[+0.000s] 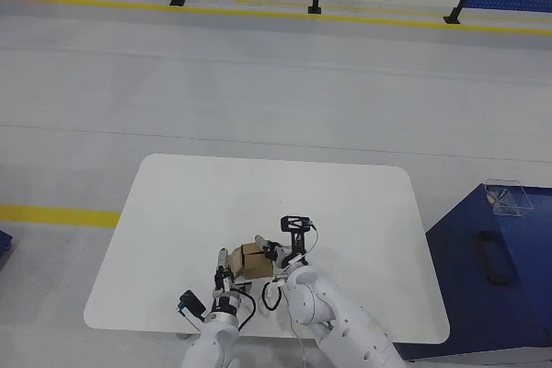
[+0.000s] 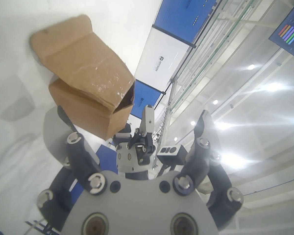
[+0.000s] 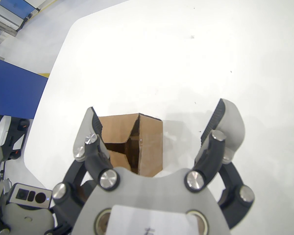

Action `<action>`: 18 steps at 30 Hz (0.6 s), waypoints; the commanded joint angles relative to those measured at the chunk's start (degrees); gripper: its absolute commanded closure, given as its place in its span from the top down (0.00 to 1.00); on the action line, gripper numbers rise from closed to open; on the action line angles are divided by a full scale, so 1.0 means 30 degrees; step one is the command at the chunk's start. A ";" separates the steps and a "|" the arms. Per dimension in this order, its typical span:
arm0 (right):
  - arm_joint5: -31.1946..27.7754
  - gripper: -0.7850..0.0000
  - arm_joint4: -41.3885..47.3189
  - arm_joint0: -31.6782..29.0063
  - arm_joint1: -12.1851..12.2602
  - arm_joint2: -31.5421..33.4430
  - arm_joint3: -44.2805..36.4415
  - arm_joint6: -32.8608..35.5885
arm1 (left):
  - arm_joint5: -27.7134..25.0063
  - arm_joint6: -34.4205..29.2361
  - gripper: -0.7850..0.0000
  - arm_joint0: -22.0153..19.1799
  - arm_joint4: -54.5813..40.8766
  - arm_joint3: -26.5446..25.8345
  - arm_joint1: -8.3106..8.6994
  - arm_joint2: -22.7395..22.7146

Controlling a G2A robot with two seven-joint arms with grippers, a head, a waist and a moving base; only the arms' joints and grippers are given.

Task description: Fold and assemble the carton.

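A small brown carton (image 1: pixel 251 259) lies near the front edge of the white table (image 1: pixel 258 193), between the two arms. In the left wrist view the carton (image 2: pixel 88 86) has clear tape on one face, a rounded flap sticking out at its far end, and a gaping near end. My left gripper (image 2: pixel 132 121) is open, one finger (image 2: pixel 63 121) right beside the carton. In the right wrist view the carton (image 3: pixel 147 145) shows an open end with flaps partly folded in. My right gripper (image 3: pixel 156 118) is open, with the carton against one finger (image 3: pixel 93 123).
A blue cabinet (image 1: pixel 497 267) stands right of the table with a clear plastic box (image 1: pixel 508 196) on top. The far and right parts of the tabletop (image 3: pixel 174 50) are bare. The other arm's gripper (image 2: pixel 137 147) faces the left wrist camera just beyond the carton.
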 commanded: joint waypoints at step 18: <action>-0.0141 1.00 -0.1400 -0.0179 -0.0556 -0.0519 0.1405 0.0401 | -0.1648 0.2957 1.00 -0.1991 0.1795 0.3217 -0.0236 0.0244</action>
